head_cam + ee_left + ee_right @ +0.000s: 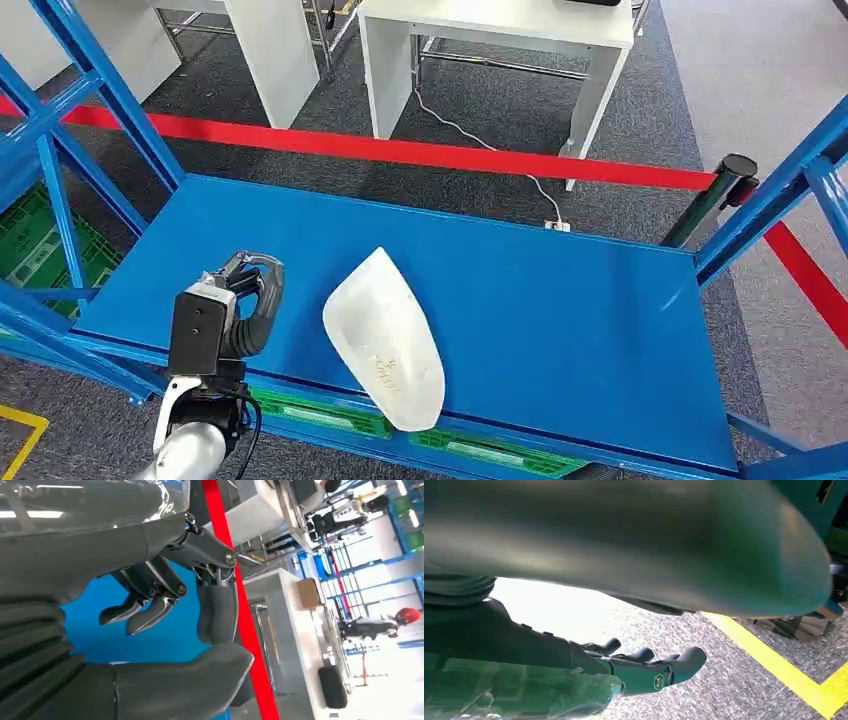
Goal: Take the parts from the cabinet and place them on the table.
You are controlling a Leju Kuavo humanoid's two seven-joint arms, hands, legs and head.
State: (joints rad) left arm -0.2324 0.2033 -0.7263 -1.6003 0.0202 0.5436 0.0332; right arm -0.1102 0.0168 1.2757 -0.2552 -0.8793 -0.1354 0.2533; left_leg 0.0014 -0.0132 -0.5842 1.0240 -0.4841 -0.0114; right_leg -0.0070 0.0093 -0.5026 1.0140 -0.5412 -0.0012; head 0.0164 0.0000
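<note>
A white moulded part (pixel 385 340) lies on the blue cabinet shelf (pixel 560 310), its near end reaching over the front edge. My left hand (pixel 245 300) hovers over the shelf just left of the part, a short gap away from it. In the left wrist view the left hand (pixel 165 590) has its fingers (pixel 150 612) half curled and apart from the thumb (pixel 190 675), with nothing between them. My right hand (pixel 644 667) hangs low above grey carpet, fingers stretched out and holding nothing.
Blue frame uprights (pixel 110 90) flank the shelf on both sides. Green crates (pixel 30 240) sit at the left and under the shelf front (pixel 320 415). Behind run a red barrier belt (pixel 400 150) with a black post (pixel 725 185), then white tables (pixel 500 40). A yellow floor line (pixel 784 675) crosses the carpet.
</note>
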